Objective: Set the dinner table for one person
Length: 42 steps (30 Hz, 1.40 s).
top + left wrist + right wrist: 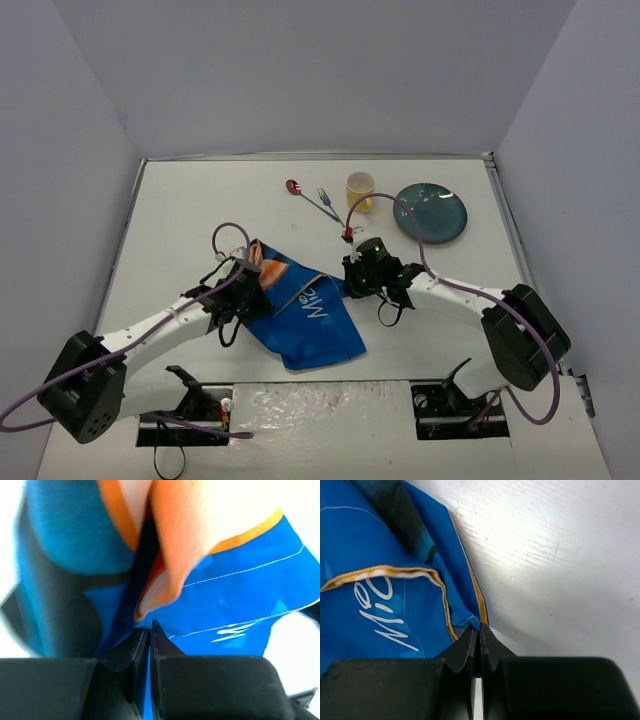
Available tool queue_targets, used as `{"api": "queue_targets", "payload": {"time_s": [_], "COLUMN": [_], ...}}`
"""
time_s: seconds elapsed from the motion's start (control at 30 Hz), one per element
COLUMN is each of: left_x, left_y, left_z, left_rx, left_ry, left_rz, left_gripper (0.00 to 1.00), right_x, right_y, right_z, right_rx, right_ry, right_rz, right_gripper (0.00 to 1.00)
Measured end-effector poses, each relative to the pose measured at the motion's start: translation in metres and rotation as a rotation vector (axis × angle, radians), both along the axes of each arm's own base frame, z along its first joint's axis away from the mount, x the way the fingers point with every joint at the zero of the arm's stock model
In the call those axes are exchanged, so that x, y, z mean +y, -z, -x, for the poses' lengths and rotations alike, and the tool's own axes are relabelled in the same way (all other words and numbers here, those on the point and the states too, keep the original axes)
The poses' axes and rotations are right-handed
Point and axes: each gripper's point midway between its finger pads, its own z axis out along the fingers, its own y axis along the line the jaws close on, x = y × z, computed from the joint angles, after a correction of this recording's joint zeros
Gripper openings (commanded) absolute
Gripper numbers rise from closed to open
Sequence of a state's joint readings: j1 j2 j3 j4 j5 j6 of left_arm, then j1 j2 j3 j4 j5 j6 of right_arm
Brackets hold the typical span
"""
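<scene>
A blue cartoon-printed cloth placemat (305, 320) with an orange border lies crumpled on the white dinner table (190, 210), between my two arms. My left gripper (248, 277) is shut on the placemat's left edge; in the left wrist view the blue cloth (235, 595) runs between the closed fingers (150, 640). My right gripper (352, 278) is shut on the placemat's right corner; in the right wrist view the orange-edged cloth (380, 605) is pinched at the fingertips (480, 630).
At the back of the table stand a yellow cup (360, 190) and a dark teal plate (430, 212). A pink-bowled spoon (294, 187) and a multicoloured fork (326, 200) lie left of the cup. White walls enclose the table on three sides.
</scene>
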State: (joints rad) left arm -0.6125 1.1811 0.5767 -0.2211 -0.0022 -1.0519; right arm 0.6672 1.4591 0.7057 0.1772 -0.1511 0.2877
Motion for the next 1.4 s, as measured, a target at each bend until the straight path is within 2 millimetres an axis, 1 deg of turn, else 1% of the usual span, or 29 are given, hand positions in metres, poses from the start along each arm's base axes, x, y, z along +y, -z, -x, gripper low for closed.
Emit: {"api": "queue_targets", "payload": {"time_s": [0.03,0.07,0.1,0.13,0.2,0.27,0.33,0.37,0.4,0.47,0.57,0.6,0.67,0.73,0.83,0.97,1.03,1.1,1.27,1.33,1.4], "left_x": [0.003,0.006,0.009,0.012,0.016,0.025,0.043,0.053,0.063,0.086,0.123,0.133,0.151,0.169,0.194,0.22,0.23,0.238,0.257,0.263,0.267], "left_y": [-0.003,-0.011,-0.021,-0.036,-0.078,-0.128,-0.178,-0.207,-0.228,-0.272,-0.318,-0.333,-0.361,-0.386,-0.412,-0.432,-0.436,-0.44,-0.451,-0.456,-0.458], "left_z": [0.0,0.0,-0.002,-0.006,-0.02,-0.035,-0.047,-0.052,-0.056,-0.058,-0.048,-0.046,-0.04,-0.031,-0.016,0.008,0.021,0.034,0.07,0.08,0.084], "left_rx": [-0.005,-0.018,-0.033,-0.06,-0.143,-0.242,-0.337,-0.397,-0.442,-0.535,-0.61,-0.636,-0.688,-0.74,-0.805,-0.868,-0.888,-0.918,-1.013,-1.039,-1.04], "left_ry": [0.002,0.01,0.019,0.029,0.033,0.028,0.026,0.015,0.001,-0.037,-0.079,-0.095,-0.128,-0.164,-0.209,-0.267,-0.28,-0.291,-0.32,-0.33,-0.337], "left_rz": [-0.016,-0.035,-0.056,-0.073,-0.086,-0.105,-0.176,-0.216,-0.25,-0.325,-0.486,-0.527,-0.603,-0.681,-0.781,-0.866,-0.895,-0.908,-0.901,-0.905,-0.923], "left_gripper": [0.0,0.0,0.0,0.0,0.0,0.0,0.0,0.0,0.0,0.0,0.0,0.0,0.0,0.0,0.0,0.0,0.0,0.0,0.0,0.0,0.0], "right_x": [-0.001,-0.003,-0.006,-0.008,-0.009,-0.011,-0.014,-0.015,-0.017,-0.02,-0.031,-0.034,-0.041,-0.047,-0.056,-0.065,-0.067,-0.066,-0.057,-0.053,-0.048], "right_y": [-0.002,-0.005,-0.009,-0.016,-0.036,-0.063,-0.098,-0.12,-0.141,-0.191,-0.252,-0.268,-0.296,-0.318,-0.341,-0.357,-0.366,-0.379,-0.412,-0.419,-0.42], "right_z": [0.0,-0.001,-0.002,-0.005,-0.014,-0.024,-0.036,-0.042,-0.046,-0.056,-0.061,-0.061,-0.059,-0.057,-0.051,-0.035,-0.024,-0.006,0.045,0.06,0.066], "right_rx": [-0.004,-0.009,-0.015,-0.027,-0.068,-0.12,-0.192,-0.235,-0.275,-0.378,-0.498,-0.53,-0.586,-0.63,-0.677,-0.709,-0.724,-0.752,-0.814,-0.819,-0.806], "right_ry": [0.004,0.01,0.017,0.025,0.04,0.062,0.084,0.096,0.109,0.141,0.178,0.186,0.2,0.209,0.216,0.2,0.173,0.116,-0.065,-0.125,-0.161], "right_rz": [0.005,0.013,0.025,0.036,0.045,0.052,0.059,0.057,0.053,0.018,-0.004,-0.009,-0.016,-0.022,-0.032,-0.059,-0.085,-0.136,-0.301,-0.35,-0.38], "right_gripper": [0.0,0.0,0.0,0.0,0.0,0.0,0.0,0.0,0.0,0.0,0.0,0.0,0.0,0.0,0.0,0.0,0.0,0.0,0.0,0.0,0.0]}}
